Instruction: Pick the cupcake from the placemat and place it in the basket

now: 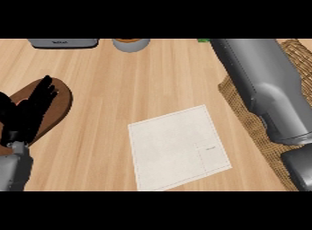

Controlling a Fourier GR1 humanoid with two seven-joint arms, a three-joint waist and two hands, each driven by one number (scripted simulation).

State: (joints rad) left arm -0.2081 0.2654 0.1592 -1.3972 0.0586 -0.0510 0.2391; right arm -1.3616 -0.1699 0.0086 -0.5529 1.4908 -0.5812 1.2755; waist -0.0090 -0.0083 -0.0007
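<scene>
wooden counter fills my view. right forearm runs from the near right corner to the far edge, crossing over the woven basket. the right hand is past my view, so i can't tell its grip. white placemat sits near centre, just left of the basket. the cupcake isn't showing, can't tell where it is. brown oval board at left, left hand resting over it, fingers straight and apart. grey box and round grey pot at the far edge.

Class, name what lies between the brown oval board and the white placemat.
Nothing. In the head view, only bare counter separates the board from the placemat.
</scene>
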